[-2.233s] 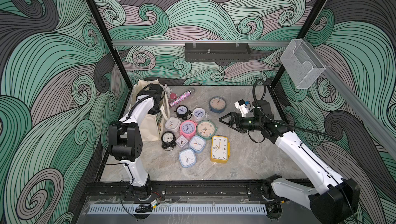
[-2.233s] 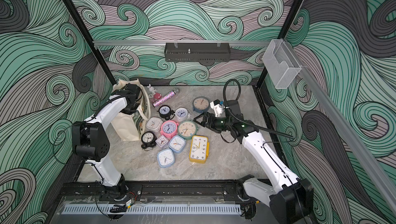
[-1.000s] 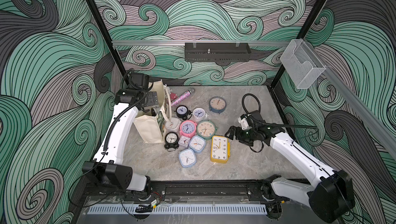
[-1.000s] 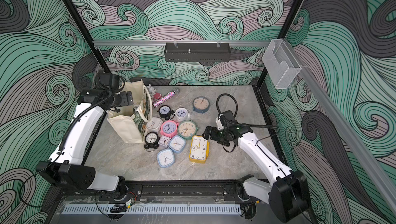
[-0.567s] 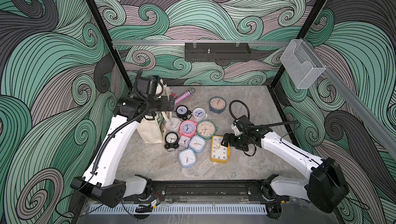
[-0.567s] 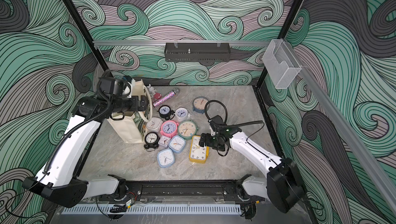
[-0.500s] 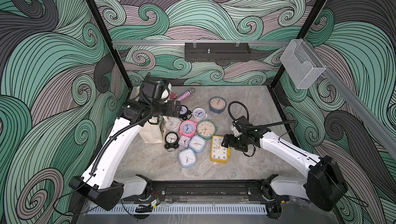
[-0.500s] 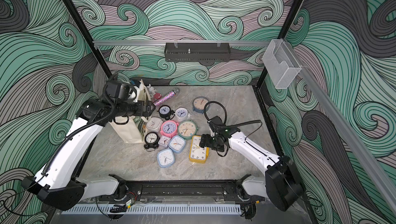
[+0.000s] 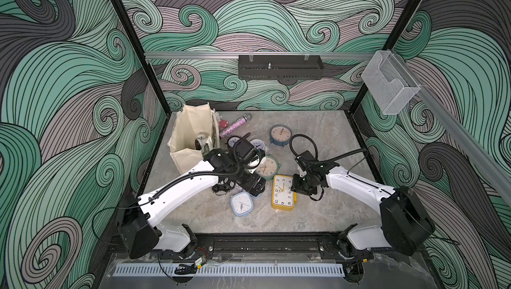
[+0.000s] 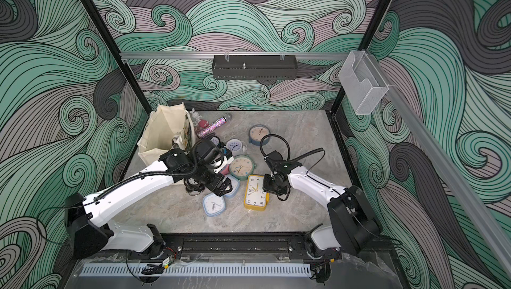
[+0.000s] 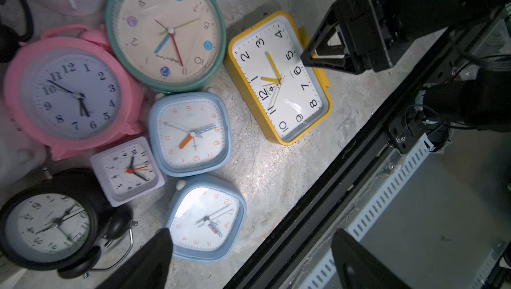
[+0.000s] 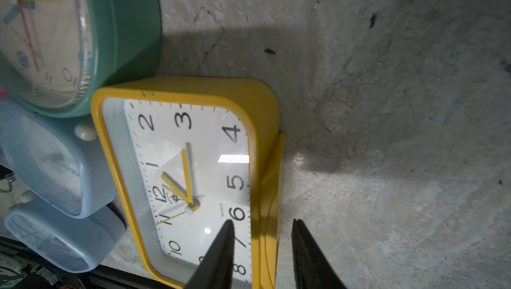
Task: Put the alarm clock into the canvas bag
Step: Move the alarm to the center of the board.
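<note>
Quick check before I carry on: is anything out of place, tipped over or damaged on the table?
Nothing looks spilled or broken. Most alarm clocks lie face up, packed close together. Two things that are not clocks, a glitter tube and a pink toy, lie beside the open canvas bag.

In both top views the bare tabletop (image 9: 326, 213) lies open to the right of the clocks and below them in the frame, room enough for an arm; the centre is crowded with clocks lying edge to edge, the yellow clock (image 9: 283, 192) just beside the teal round clock (image 9: 266, 167), the pale blue square clocks (image 11: 190, 132) pressed together; the left arm (image 9: 182, 190) slants across the way between that cluster and the canvas bag (image 9: 188, 135), which stands at upper left with its mouth gaping upward; the right gripper (image 12: 261, 221) straddles the yellow clock's rim, a sliver free on either side; the left gripper (image 11: 250, 232) hangs spread wide over the blue clocks.
</note>
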`<state>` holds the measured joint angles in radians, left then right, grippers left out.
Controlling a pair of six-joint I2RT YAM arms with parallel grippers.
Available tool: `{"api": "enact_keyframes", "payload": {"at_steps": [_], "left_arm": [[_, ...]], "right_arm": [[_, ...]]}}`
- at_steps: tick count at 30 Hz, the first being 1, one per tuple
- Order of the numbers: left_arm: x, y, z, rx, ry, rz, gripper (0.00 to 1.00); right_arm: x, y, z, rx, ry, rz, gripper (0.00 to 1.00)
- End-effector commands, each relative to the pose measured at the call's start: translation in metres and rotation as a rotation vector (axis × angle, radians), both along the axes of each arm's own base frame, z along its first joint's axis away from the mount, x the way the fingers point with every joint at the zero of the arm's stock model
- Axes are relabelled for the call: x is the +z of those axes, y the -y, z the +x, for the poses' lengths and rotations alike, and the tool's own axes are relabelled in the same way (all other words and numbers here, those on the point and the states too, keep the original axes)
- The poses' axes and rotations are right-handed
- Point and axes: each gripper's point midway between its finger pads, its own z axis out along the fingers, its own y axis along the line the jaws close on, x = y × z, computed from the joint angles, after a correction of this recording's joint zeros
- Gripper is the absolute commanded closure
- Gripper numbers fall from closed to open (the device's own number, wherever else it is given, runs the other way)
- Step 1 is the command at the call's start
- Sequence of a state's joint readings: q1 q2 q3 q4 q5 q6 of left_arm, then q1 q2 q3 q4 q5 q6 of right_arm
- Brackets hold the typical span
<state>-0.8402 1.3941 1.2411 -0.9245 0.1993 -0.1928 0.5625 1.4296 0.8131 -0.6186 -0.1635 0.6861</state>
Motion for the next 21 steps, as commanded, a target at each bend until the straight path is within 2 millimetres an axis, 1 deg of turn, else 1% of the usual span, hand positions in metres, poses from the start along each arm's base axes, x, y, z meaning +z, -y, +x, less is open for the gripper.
{"api": "enact_keyframes", "payload": {"at_steps": [1, 2, 5, 8, 12, 14, 16, 21], "left_arm": [[-0.017, 0.022, -0.008, -0.073, -0.041, 0.003, 0.11], [-0.022, 0.025, -0.009, -0.076, -0.059, 0.019, 0.12], [-0.037, 0.036, -0.009, -0.079, -0.086, 0.041, 0.15], [-0.05, 0.045, -0.007, -0.077, -0.104, 0.042, 0.15], [-0.06, 0.054, -0.003, -0.069, -0.121, 0.041, 0.16], [-0.063, 0.06, -0.003, -0.077, -0.124, 0.038, 0.16], [-0.066, 0.064, -0.001, -0.085, -0.124, 0.05, 0.17], [-0.066, 0.08, 0.005, -0.092, -0.114, 0.041, 0.18]], "right_arm": [[0.001, 0.003, 0.011, -0.013, 0.021, -0.027, 0.72], [0.0, 0.005, 0.012, -0.018, 0.015, -0.028, 0.75], [0.0, 0.011, 0.018, -0.044, 0.018, -0.033, 0.81], [0.0, 0.019, 0.025, -0.078, 0.016, -0.031, 0.87], [0.0, 0.024, 0.035, -0.116, 0.015, -0.009, 0.94], [-0.001, 0.029, 0.04, -0.142, 0.006, -0.005, 1.0], [-0.002, 0.038, 0.045, -0.194, 0.003, 0.003, 1.0], [0.0, 0.062, 0.056, -0.35, 0.002, 0.03, 1.0]]}}
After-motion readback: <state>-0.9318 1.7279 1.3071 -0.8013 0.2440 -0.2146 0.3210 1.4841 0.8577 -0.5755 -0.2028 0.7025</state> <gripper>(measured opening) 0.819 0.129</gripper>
